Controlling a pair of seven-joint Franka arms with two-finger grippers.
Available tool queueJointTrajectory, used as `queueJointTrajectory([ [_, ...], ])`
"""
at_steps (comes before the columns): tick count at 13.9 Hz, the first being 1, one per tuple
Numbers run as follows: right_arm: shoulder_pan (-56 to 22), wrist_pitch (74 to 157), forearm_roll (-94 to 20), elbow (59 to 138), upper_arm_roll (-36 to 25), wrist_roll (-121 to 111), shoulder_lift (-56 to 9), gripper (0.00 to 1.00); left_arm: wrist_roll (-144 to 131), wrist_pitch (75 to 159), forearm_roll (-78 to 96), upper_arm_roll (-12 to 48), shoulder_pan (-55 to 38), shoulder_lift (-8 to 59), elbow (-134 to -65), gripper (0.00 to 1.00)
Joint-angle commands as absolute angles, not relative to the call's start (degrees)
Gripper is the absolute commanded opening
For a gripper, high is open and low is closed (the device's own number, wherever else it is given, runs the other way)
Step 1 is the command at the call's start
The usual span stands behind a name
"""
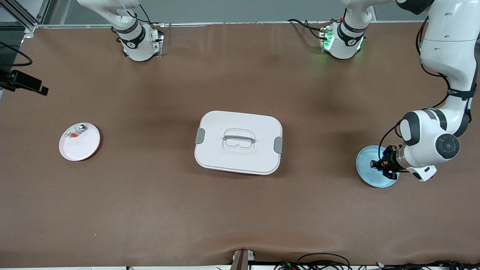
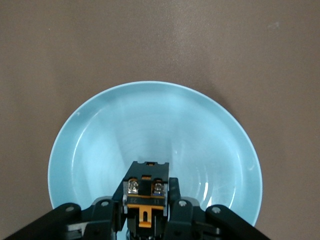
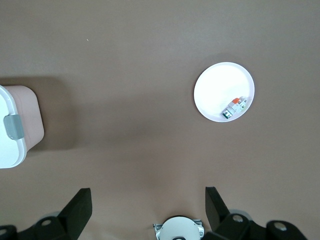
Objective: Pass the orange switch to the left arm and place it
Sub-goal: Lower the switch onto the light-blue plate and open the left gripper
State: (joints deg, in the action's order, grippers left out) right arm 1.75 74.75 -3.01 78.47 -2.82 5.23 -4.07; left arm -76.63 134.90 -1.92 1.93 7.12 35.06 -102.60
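Note:
The orange switch point(image 1: 374, 164) is a tiny black block with an orange round end. My left gripper point(image 1: 381, 165) is shut on it over a light blue plate point(image 1: 369, 176) at the left arm's end of the table. In the left wrist view the switch point(image 2: 146, 192) sits clamped between the left gripper's fingers point(image 2: 146, 202), above the blue plate point(image 2: 150, 120). The white lidded box point(image 1: 238, 141) stands mid-table. My right gripper point(image 3: 148, 205) hangs open and empty, high over bare table between the box's corner point(image 3: 12, 127) and a white plate point(image 3: 215, 85).
A white plate point(image 1: 79, 144) at the right arm's end holds a whitish small part point(image 1: 77, 131) with red and green bits. The right arm's base point(image 1: 137, 41) and the left arm's base point(image 1: 343, 41) stand at the table's back edge. My black right gripper juts in near the right arm's end.

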Motion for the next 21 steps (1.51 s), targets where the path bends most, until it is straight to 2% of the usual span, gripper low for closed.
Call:
queueJointTrajectory([
  [1,2.02,78.21,-2.99,84.89,-2.37,6.15,0.78,1.0,-77.61,135.53,-2.99,2.11,7.38,35.16,-102.66,0.0],
  [4,2.11,78.75,-3.08,86.66,-2.37,6.15,2.46,1.0,-77.52,135.53,-2.99,2.11,7.3,35.33,-102.74,0.04],
  [5,2.2,78.75,-3.08,87.01,-2.37,6.15,2.72,1.0,-77.52,135.53,-2.99,2.02,7.21,35.94,-102.66,0.16],
  [6,2.2,78.84,-3.08,87.71,-2.37,6.15,3.33,1.0,-77.52,135.53,-3.08,2.02,7.21,36.03,-102.66,0.37],
  [7,2.2,79.36,-3.08,88.41,-2.37,6.15,3.86,1.0,-77.43,135.53,-3.08,2.11,7.21,36.04,-102.66,0.63],
  [10,2.46,79.98,-3.08,89.99,-2.37,6.15,5.09,1.0,-76.82,135.53,-3.08,2.11,7.29,35.51,-102.48,1.0],
  [17,3.25,80.95,-3.08,92.02,-2.29,6.15,6.5,1.0,-71.92,134.21,-3.08,2.55,7.21,29.98,-102.48,1.0],
  [21,3.43,82.17,-3.16,93.95,-2.2,6.15,8.26,1.0,-57.88,129.03,-3.08,2.81,6.77,26.2,-102.57,1.0],
])
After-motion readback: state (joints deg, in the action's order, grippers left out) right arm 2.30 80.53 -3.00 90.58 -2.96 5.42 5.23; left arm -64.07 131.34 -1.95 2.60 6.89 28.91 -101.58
